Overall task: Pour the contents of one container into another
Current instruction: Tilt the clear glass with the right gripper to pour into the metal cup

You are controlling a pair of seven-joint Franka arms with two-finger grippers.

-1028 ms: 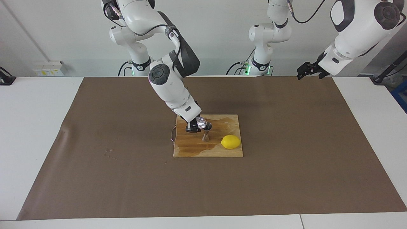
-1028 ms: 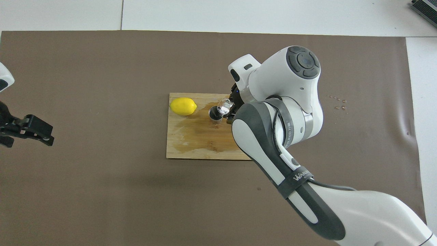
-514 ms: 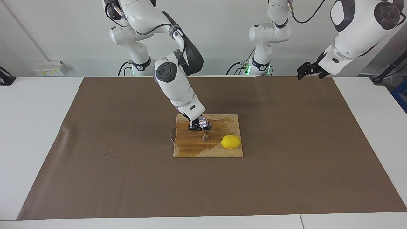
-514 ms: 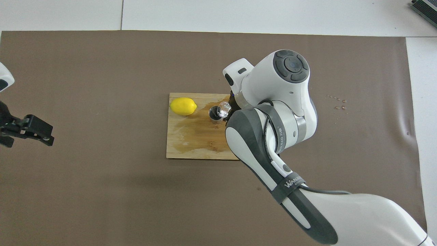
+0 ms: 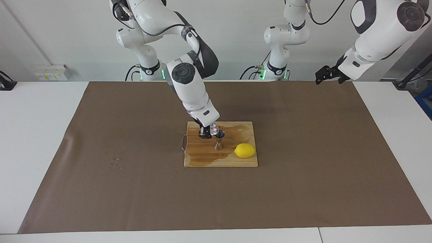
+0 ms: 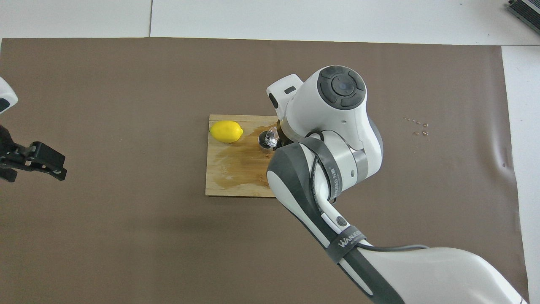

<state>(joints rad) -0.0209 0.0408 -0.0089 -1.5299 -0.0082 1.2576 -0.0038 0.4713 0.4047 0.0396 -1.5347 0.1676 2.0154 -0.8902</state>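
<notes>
My right gripper is shut on the small clear glass tumbler, which it holds tipped over the steel jigger. The jigger stands upright on the wooden cutting board. In the overhead view the glass overlaps the jigger's rim, and the right wrist hides most of the gripper. My left gripper waits open in the air over the mat's side at the left arm's end, and the overhead view shows the left gripper over the mat's edge.
A yellow lemon lies on the board beside the jigger, toward the left arm's end. A wet patch darkens the board. The board rests on a brown mat. Small droplets dot the mat toward the right arm's end.
The right arm has swung its wrist, tipping the glass further over the jigger. Left arm unmoved.
</notes>
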